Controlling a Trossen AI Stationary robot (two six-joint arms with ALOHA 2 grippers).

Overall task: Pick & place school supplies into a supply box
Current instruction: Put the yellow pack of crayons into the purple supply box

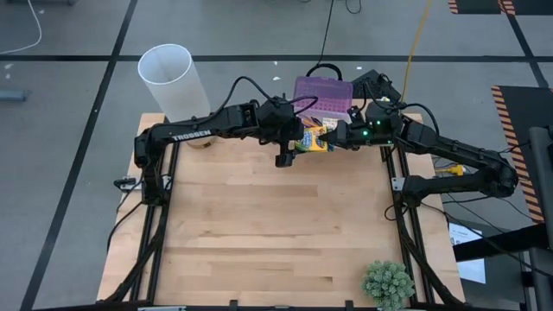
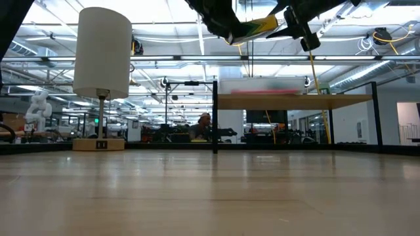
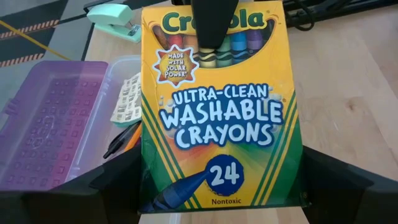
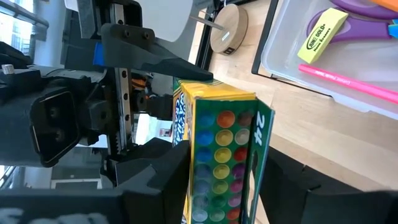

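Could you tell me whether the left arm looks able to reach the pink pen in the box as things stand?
Probably not yet: the left gripper is shut on the crayon box, which the right gripper holds too. The pink pen lies close by in the open supply box, nothing over it.

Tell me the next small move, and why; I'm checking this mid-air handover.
Probably close the right gripper tighter, then open the left one. Both grippers appear clamped on the crayon box, which is held up off the table, so it can hardly travel until one lets go. The right gripper sits nearer the open supply box, so it seems better placed to carry it over.
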